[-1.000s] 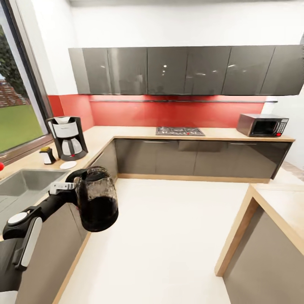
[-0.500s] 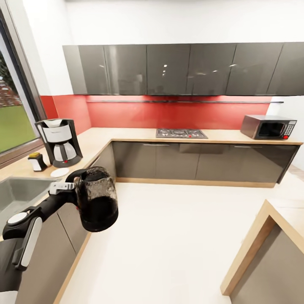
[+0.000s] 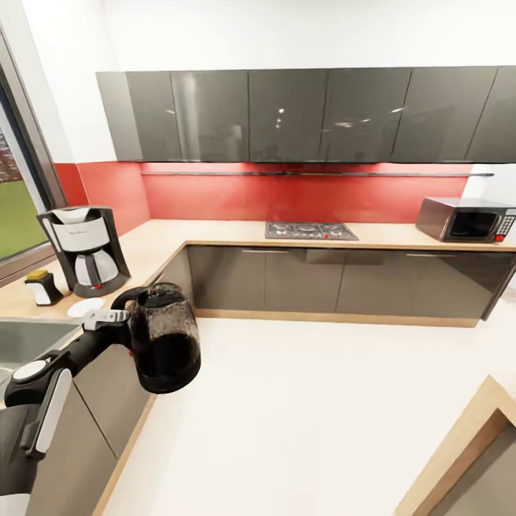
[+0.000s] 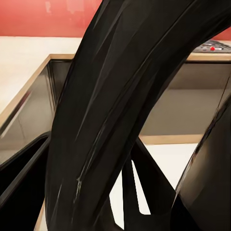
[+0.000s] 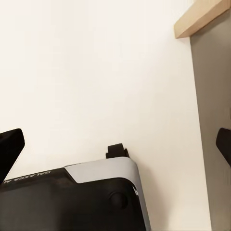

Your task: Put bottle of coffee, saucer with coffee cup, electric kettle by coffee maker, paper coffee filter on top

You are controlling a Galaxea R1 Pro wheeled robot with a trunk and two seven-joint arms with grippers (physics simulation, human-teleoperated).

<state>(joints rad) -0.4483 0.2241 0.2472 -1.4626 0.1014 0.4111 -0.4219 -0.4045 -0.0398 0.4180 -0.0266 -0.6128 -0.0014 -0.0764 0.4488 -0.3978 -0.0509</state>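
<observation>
The left gripper [image 3: 122, 315] is closed on the black handle of the electric kettle [image 3: 166, 347] and holds it upright in the air, over the floor [image 3: 301, 416] just off the front edge of the kitchen countertop [image 3: 154, 240]. The kettle is a rounded, smoky-brown, see-through jug with a black lid and a dark lower body; its glass carries pale speckled reflections. In the left wrist view the curved black handle of the kettle [image 4: 120, 110] crosses the frame close to the camera. On the countertop, at the left of the head view, the coffee maker [image 3: 84, 249] stands upright: a black body, a pale grey-white basket on top, a white-silver carafe and a red switch at its base. Just beside it, towards the window [image 3: 14, 215], stands the bottle of coffee [image 3: 43, 287], dark with a white label and a yellow-tan cap. The saucer [image 3: 86, 307], a flat white disc, lies in front of the coffee maker, near the sink [image 3: 29, 337]. The right gripper [image 5: 115, 144] points down at the floor, its fingertips [image 5: 10, 147] spread wide apart with nothing between them.
</observation>
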